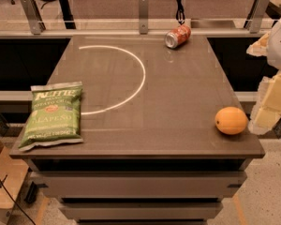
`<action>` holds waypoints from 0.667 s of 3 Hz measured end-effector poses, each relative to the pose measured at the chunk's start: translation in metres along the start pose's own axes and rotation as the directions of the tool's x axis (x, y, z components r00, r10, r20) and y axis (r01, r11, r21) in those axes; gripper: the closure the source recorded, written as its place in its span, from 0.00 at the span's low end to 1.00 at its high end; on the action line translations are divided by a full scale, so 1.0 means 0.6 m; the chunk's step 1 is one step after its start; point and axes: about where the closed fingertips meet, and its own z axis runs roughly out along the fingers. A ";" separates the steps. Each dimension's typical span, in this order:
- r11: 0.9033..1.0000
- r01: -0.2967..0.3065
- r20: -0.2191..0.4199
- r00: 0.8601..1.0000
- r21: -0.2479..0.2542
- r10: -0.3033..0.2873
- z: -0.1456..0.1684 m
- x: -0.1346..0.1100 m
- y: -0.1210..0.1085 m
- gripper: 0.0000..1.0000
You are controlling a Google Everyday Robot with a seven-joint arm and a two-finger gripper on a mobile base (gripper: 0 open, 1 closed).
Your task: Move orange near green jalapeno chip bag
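My gripper (270,103) hangs at the right side of the view, off the right edge of the table (178,93) and just beside the orange (231,120); whether it is spread or closed up I cannot tell. It holds nothing that I can see.

The orange sits near the front right corner, close to both the right edge and the front edge. The chip bag (53,115) lies flat at the front left, its lower corner reaching the left edge, well apart from the orange. Between them the front half of the top is bare brown surface.

A soda can (177,36) lies on its side at the far edge, right of the middle. A white arc (144,74) curves across the left half of the top, ending by the bag.

Behind the table runs a rail with metal brackets (143,6). Speckled floor (267,196) shows at lower right.
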 end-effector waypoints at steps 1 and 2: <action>1.000 0.000 0.000 1.000 0.000 0.000 0.000 0.000 0.000 0.00; 1.000 0.011 0.026 1.000 0.001 -0.011 0.000 -0.004 0.000 0.00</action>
